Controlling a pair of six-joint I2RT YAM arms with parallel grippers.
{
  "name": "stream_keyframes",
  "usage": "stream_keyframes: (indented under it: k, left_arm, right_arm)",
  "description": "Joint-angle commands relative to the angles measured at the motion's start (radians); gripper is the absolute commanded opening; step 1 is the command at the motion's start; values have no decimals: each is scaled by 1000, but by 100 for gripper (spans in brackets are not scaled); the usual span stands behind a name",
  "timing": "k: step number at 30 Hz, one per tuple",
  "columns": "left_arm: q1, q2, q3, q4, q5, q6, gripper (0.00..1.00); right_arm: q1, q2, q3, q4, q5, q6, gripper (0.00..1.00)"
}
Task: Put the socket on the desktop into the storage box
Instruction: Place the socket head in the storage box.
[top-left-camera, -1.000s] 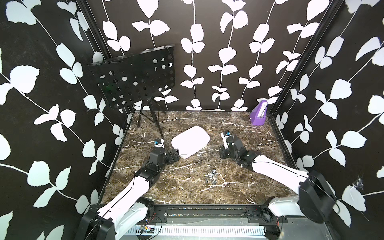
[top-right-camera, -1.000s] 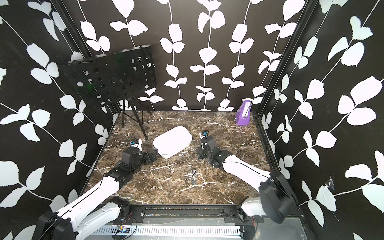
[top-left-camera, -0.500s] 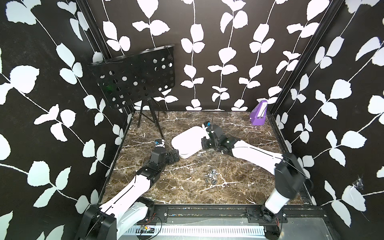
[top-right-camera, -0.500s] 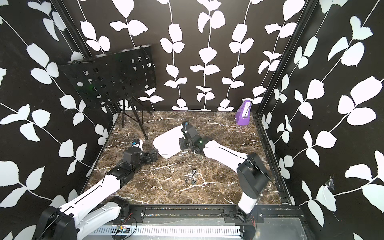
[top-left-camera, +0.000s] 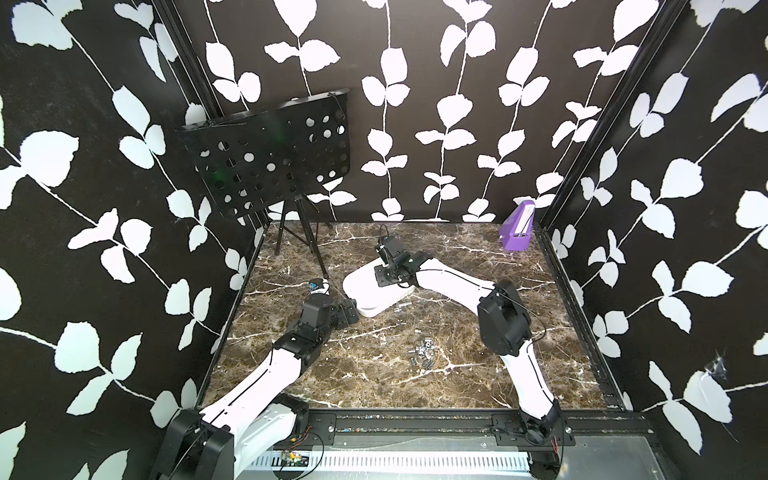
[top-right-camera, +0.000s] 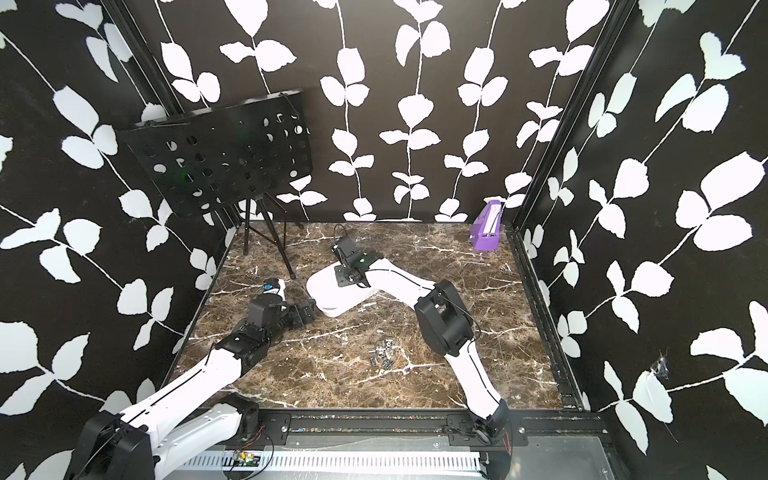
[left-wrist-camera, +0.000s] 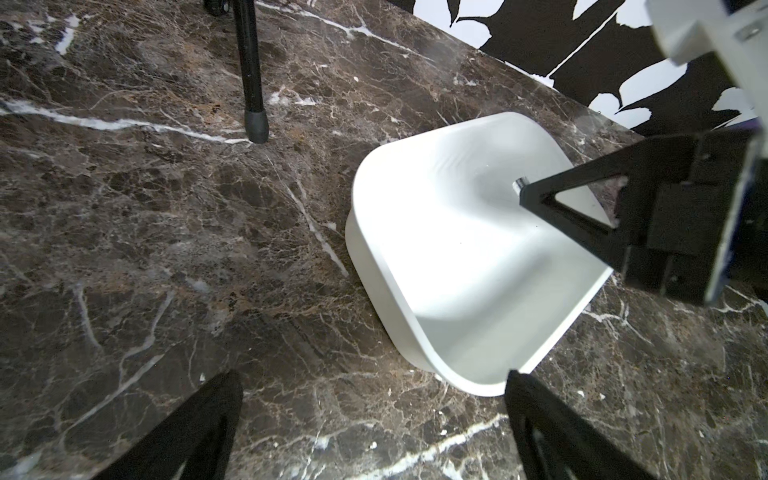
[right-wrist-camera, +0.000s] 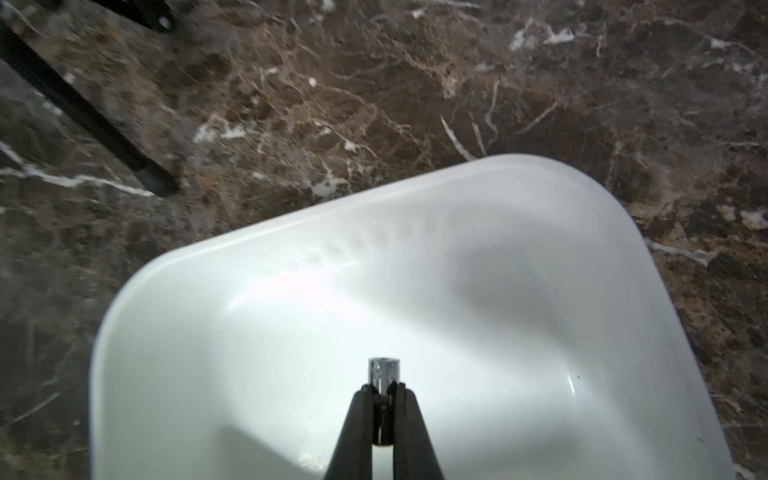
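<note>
I grip the socket (right-wrist-camera: 384, 370) in my right hand (right-wrist-camera: 383, 390) over the storage box (right-wrist-camera: 291, 221); left hand (left-wrist-camera: 374, 377) released beside it

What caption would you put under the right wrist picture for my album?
The right tool pinches a small shiny socket over the white storage box on the marble desktop.

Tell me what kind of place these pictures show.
Probably a robot test booth, not a home: a left arm and right arm mounted on a front rail, with leaf-print backdrop walls boxing in the marble-patterned desktop.
</note>
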Motion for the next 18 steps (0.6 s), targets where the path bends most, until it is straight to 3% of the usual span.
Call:
stream_keyframes:
  k: [1, 15, 18]
  left_arm:
    - [-2, -1, 22, -19, -9, -9, 99]
    - [-2, -9, 20, -22, -15, -2, 99]
    - [-2, -6, 22, -23, -12, -5, 99]
  right_arm:
    - [6, 25, 67, -90, 58, -19, 7]
    - [7, 106, 166, -123, 58, -23, 17]
    - [7, 114, 181, -127, 54, -20, 23]
